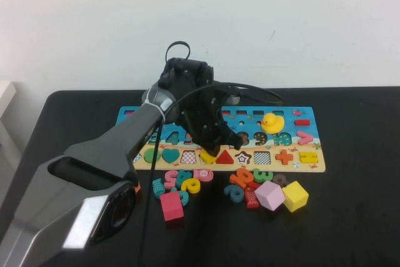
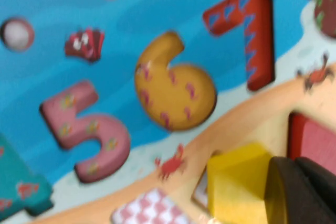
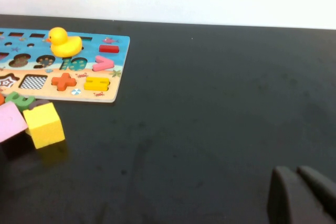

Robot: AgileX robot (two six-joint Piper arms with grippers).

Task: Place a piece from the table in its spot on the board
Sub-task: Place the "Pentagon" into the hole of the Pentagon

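My left gripper (image 1: 208,148) reaches over the board (image 1: 319,167) and is shut on the yellow pentagon piece (image 1: 207,156). It holds the piece down at the tan shape row, between a checkered recess (image 1: 189,156) and the red triangle (image 1: 224,156). In the left wrist view the pentagon (image 2: 236,182) sits tilted against a dark finger (image 2: 296,192), over the pale rim of its recess (image 2: 201,195), which it mostly hides. My right gripper (image 3: 302,198) is shut and empty, well above the bare black table (image 3: 210,103), far right of the board (image 3: 113,95).
Loose pieces lie in front of the board: a red cube (image 1: 172,206), a pink cube (image 1: 269,194), a yellow cube (image 1: 295,196) and several number pieces (image 1: 187,181). A yellow duck (image 1: 272,122) stands on the board. The star recess (image 1: 242,157) lies right of the triangle.
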